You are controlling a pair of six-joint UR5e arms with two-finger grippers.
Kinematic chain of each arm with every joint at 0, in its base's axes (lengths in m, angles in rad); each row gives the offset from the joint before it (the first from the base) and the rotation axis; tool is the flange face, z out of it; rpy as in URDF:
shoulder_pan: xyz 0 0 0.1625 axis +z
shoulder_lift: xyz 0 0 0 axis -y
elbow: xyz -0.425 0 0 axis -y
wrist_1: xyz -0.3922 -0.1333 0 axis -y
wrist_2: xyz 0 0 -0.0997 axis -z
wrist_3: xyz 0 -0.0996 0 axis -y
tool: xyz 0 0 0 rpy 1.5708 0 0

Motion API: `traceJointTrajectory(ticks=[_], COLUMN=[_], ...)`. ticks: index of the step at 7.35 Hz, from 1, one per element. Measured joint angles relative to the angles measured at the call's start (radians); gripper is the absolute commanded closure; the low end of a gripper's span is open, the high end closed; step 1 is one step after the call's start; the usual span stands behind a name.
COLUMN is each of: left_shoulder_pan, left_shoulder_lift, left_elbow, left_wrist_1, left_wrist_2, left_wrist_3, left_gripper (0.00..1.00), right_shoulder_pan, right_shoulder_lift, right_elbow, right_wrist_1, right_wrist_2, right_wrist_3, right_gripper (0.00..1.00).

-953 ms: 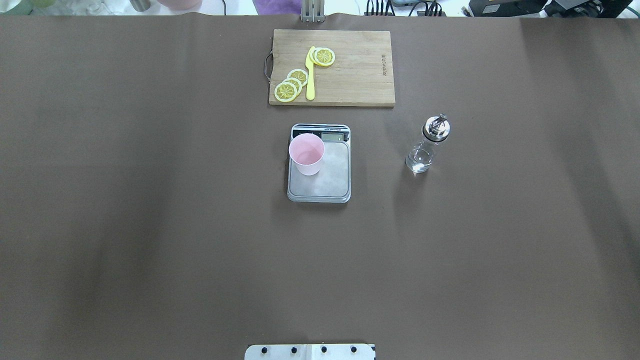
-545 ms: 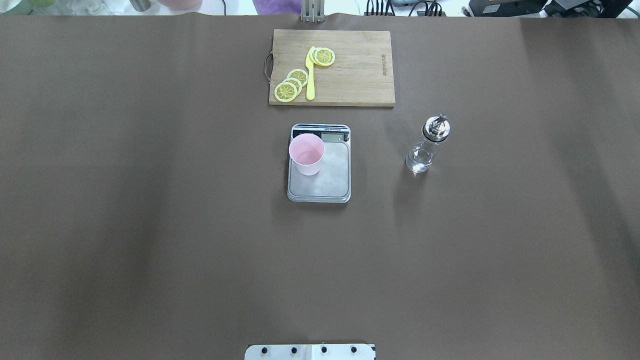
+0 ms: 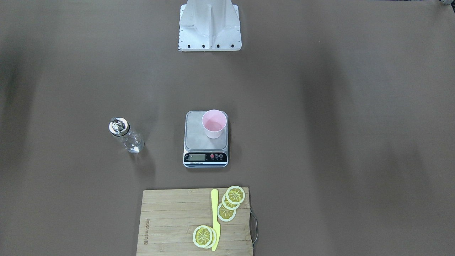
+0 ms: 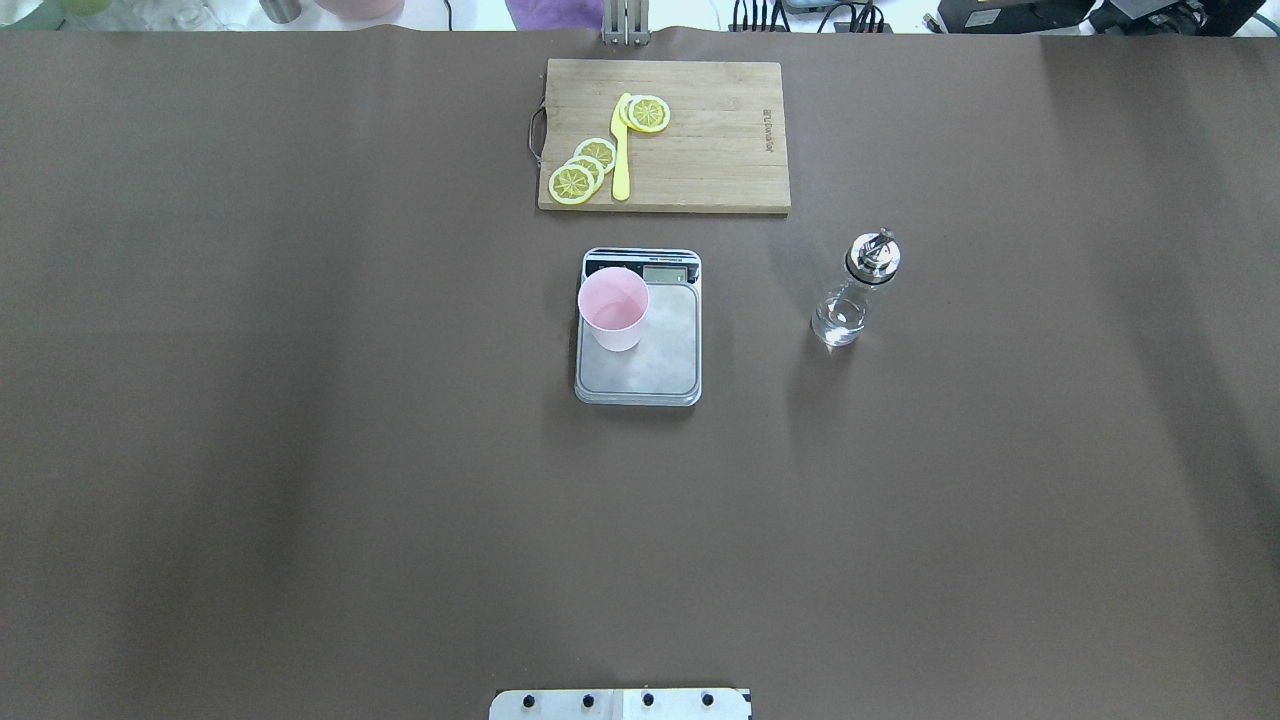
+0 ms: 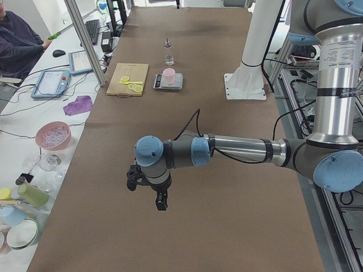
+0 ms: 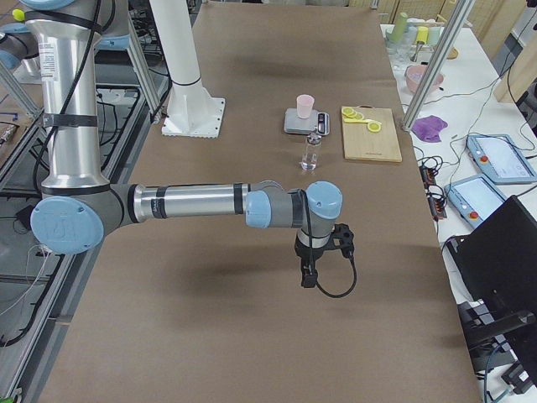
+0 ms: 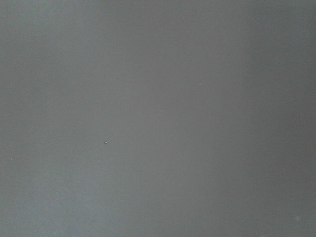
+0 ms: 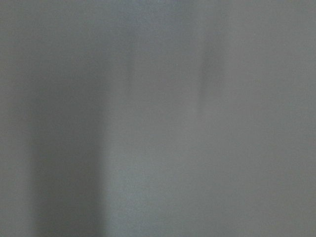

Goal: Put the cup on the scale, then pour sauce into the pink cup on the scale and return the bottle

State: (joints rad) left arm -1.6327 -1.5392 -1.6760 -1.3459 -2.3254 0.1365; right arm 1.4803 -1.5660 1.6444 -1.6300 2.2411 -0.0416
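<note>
The pale pink cup (image 4: pixel 613 305) stands upright on the left part of the scale (image 4: pixel 662 352), whose display faces away from me; both also show in the front view, cup (image 3: pixel 214 123) and scale (image 3: pixel 198 137). The clear glass bottle (image 4: pixel 852 295) with chrome spout stands upright on the table right of the scale, with a little clear sauce (image 4: pixel 838 322) at its bottom. My left gripper (image 5: pixel 147 191) and right gripper (image 6: pixel 325 254) hang far out over the table's two ends, away from everything; I cannot tell whether they are open or shut. Both wrist views show only blurred tabletop.
A wooden cutting board (image 4: pixel 720 150) with lemon slices (image 4: pixel 580 170) and a yellow knife (image 4: pixel 621 150) lies beyond the scale. The robot's base plate (image 4: pixel 620 703) is at the near edge. A seated operator (image 5: pixel 17 45) and cluttered side benches flank the far side.
</note>
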Motion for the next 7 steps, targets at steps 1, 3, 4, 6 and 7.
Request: traceJointTrajectory(ticks=[1,3,4,6,7], left_shoulder_pan=[0.0,0.001,0.001,0.001,0.001], left_shoulder_lift=[0.008,0.014,0.014,0.014,0.014], left_elbow=[-0.001,-0.001,-0.001,0.001,0.003], left_wrist_1=[-0.001,-0.003,-0.004,-0.015,-0.03], left_wrist_2=[0.0,-0.001,-0.001,-0.002,-0.002], left_wrist_3=[0.0,0.001,0.001,0.001,0.001], left_gripper=[0.02,0.02,0.02,0.02,0.02], right_shoulder_pan=[-0.002,-0.003,-0.003,-0.004,-0.005], right_shoulder_lift=[0.001,0.001,0.001,0.001,0.001], right_elbow=[0.0,0.001,0.005,0.009,0.011], right_wrist_1=[0.001,0.001,0.001,0.001,0.001], right_wrist_2=[-0.001,-0.004,-0.003,-0.001,-0.001], right_wrist_3=[0.0,0.002,0.002,0.002,0.001], right_gripper=[0.0,0.0,0.0,0.0,0.0])
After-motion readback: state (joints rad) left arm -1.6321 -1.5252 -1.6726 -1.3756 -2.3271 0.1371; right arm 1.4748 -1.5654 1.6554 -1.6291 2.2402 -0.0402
